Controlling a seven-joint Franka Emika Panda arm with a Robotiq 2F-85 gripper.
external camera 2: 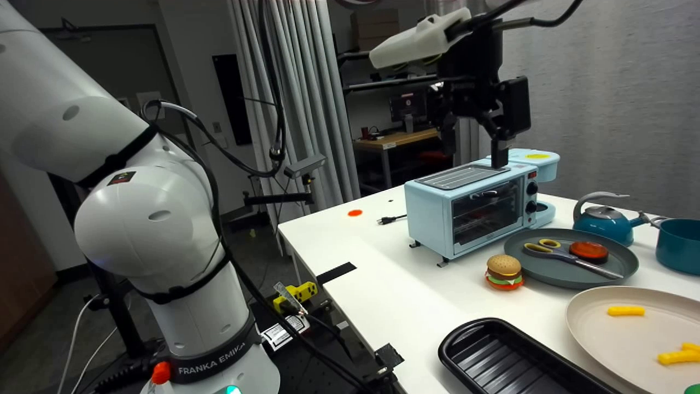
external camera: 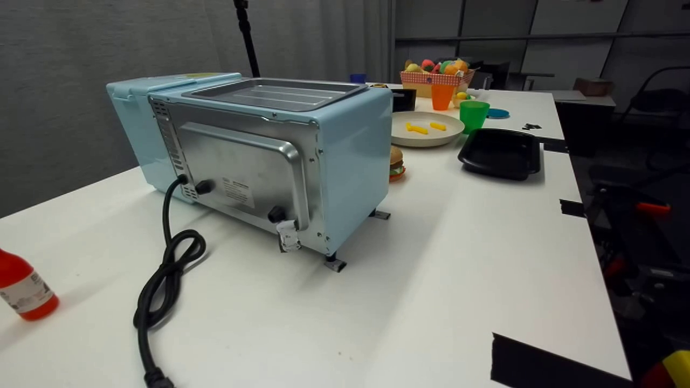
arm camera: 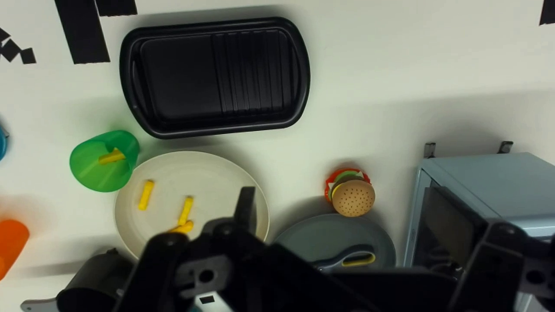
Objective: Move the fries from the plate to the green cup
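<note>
The pale plate (arm camera: pixel 173 169) holds several yellow fries (arm camera: pixel 146 195), two of which touch or overlap. The plate also shows in both exterior views (external camera: pixel 418 119) (external camera 2: pixel 612 342). The green cup (arm camera: pixel 96 175) stands at the plate's edge; one yellow fry (arm camera: pixel 112 156) is inside it. In an exterior view the green cup (external camera: pixel 474 116) stands behind the black tray; in an exterior view only a sliver of it (external camera 2: pixel 693 389) shows. My gripper (external camera 2: pixel 473 150) is open and empty, high above the table beside the toaster oven. In the wrist view its spread fingers (arm camera: pixel 347 203) frame the burger.
A light blue toaster oven (external camera 2: pixel 429 210), a black tray (arm camera: pixel 182 78), a toy burger (arm camera: pixel 353 198) and a grey plate with scissors (external camera 2: pixel 574 241) surround the plate. An orange cup (arm camera: pixel 11 242), a black pot (arm camera: pixel 93 281), a teal kettle (external camera 2: pixel 604 224) and a teal pot (external camera 2: pixel 681 246) stand nearby.
</note>
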